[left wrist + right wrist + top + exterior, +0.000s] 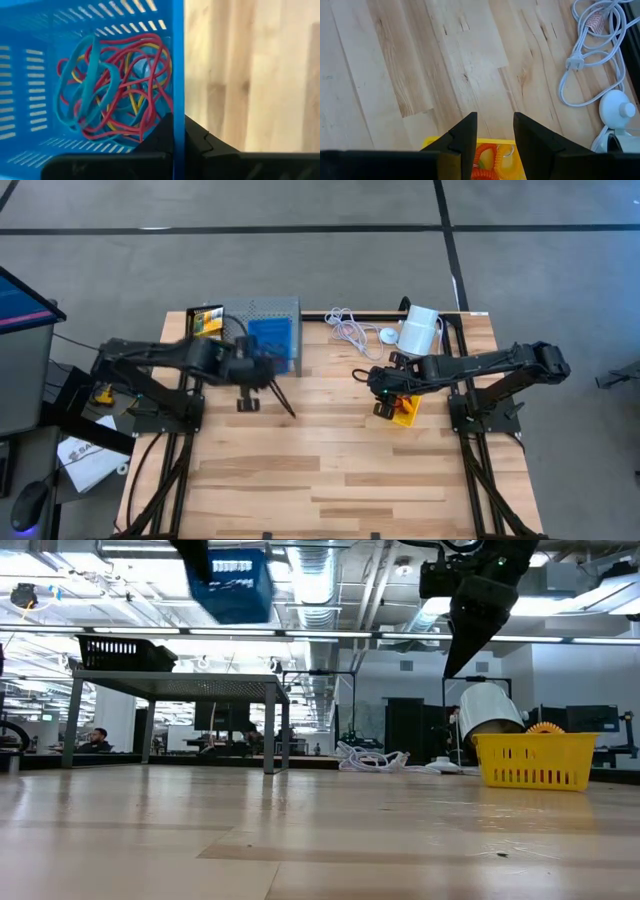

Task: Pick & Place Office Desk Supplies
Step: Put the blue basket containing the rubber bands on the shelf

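Note:
My left gripper is shut on a blue bin, held high above the table at the far left. Red, teal and yellow loops lie tangled inside it. A yellow bin stands on its base at the right of the table, with orange loops in it. My right gripper hovers open just above that bin, touching nothing. A black bin holding yellow card packets sits on a grey mesh stand at the far left. My left gripper pinches one side wall of the blue bin at its rim, one finger inside the bin and one outside. The fingers slant down onto the wall from above. The bin hangs lifted clear of the table, a little tilted, with the loops inside.
A coiled white cable and a white cylinder device lie at the far right, behind the yellow bin. The near half of the wooden table is bare wood. People sit in the room beyond the table's far edge.

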